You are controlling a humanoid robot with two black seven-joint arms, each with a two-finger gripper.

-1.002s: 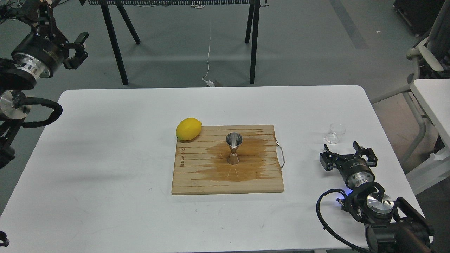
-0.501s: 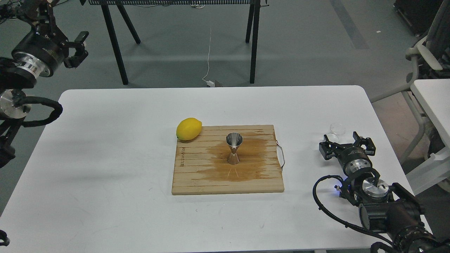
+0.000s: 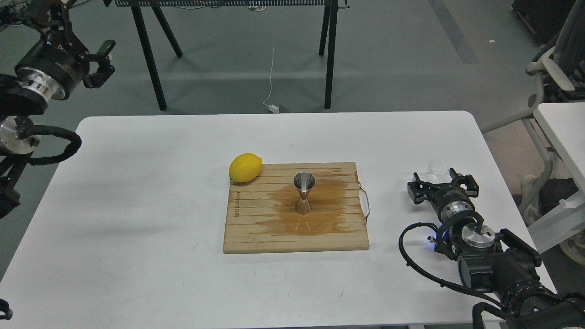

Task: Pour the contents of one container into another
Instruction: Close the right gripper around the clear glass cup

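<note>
Right hand (image 3: 442, 184), spread wide, reaching around glass cup (image 3: 437, 168); best centred before clamping, lest it tip.

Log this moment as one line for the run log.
right gripper: open, at glass cup | left gripper: raised, idle | jigger: upright on board

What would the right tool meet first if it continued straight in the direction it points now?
Most likely the clear glass cup: the right tool is open and points away from the robot, with the cup just beyond its fingers. Depth from this single view is uncertain.
</note>
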